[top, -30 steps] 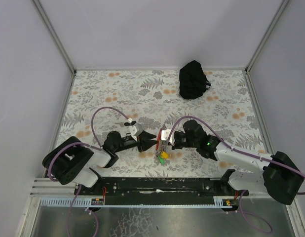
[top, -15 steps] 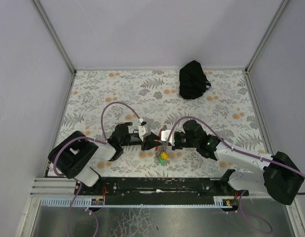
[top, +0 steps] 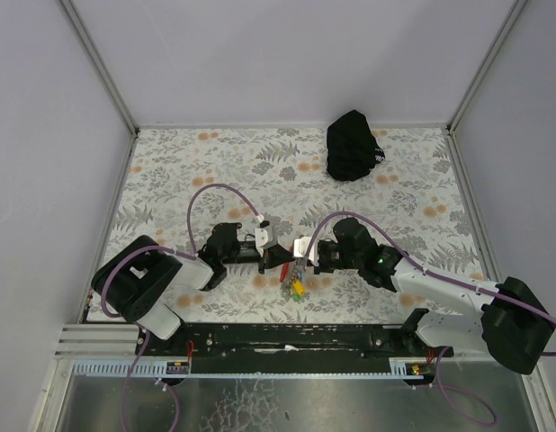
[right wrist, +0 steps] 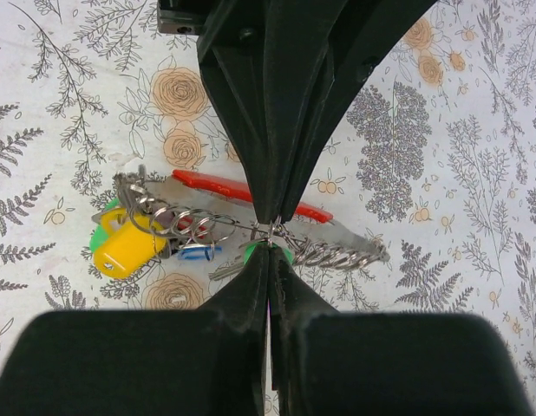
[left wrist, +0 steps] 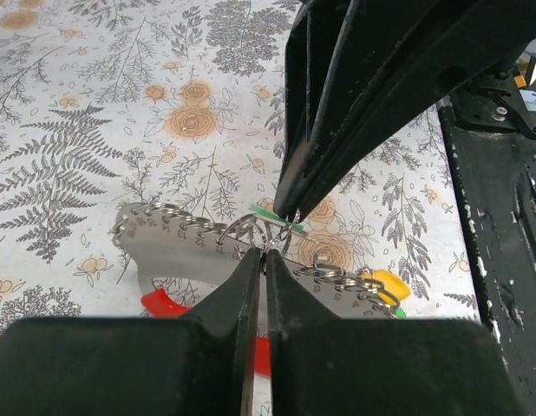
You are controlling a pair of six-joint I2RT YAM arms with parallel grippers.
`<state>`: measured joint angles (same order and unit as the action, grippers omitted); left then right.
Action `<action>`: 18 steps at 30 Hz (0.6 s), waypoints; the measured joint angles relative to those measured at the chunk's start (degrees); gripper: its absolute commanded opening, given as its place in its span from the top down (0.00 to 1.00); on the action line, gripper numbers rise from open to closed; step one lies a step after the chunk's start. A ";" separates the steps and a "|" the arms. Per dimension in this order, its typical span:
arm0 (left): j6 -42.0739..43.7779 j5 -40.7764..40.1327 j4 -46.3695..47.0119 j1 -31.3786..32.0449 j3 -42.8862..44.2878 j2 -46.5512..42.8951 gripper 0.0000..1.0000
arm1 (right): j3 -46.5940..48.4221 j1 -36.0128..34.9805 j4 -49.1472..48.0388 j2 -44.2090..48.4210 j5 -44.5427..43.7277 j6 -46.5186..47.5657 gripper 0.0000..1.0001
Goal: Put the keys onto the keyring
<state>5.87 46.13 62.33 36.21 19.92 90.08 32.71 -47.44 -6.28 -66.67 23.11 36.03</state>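
The keyring (top: 296,284) lies between the two arms: a red strap (right wrist: 218,185), a silvery chain (right wrist: 337,254), several rings and a yellow tag (right wrist: 129,244). My left gripper (left wrist: 262,254) is shut on one silvery ring of the keyring (left wrist: 186,224). My right gripper (right wrist: 270,243) meets it tip to tip and is shut on a silvery ring of the keyring, which also shows in the left wrist view (left wrist: 270,211). The blue key (right wrist: 194,252) lies among the rings beside the yellow tag. In the top view the left gripper (top: 280,259) and right gripper (top: 299,262) nearly touch.
A black crumpled bag (top: 353,144) lies near the back edge of the floral table cover (top: 188,171). The black base rail (top: 287,337) runs along the near edge. Grey walls close in the left, right and back sides.
My left gripper has moved right to the keyring and shut on a ring. The right arm has stayed put, still shut.
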 measured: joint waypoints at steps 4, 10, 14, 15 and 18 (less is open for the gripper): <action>-1.18 -0.96 0.22 0.00 -0.15 -0.04 1.00 | 0.00 -0.02 0.44 0.39 -0.11 0.00 1.00; -7.50 -5.57 3.87 0.15 -2.34 -1.05 1.00 | 0.00 -0.04 0.17 1.18 -0.59 -0.04 1.00; -12.68 -9.55 5.20 0.13 -3.65 -2.64 1.00 | 0.00 -0.52 -0.61 1.14 -1.86 -0.04 1.00; -14.01 -10.56 5.64 0.13 -4.09 -3.04 1.00 | 0.00 -0.74 -0.81 1.05 -2.38 -0.02 1.00; -17.53 -13.03 6.27 0.13 -5.22 -4.11 1.00 | 0.00 -1.36 -1.22 0.55 -3.17 -0.02 1.00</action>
<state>-11.66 33.10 68.60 36.34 14.70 85.97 32.71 -48.80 -7.51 -66.13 19.94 36.01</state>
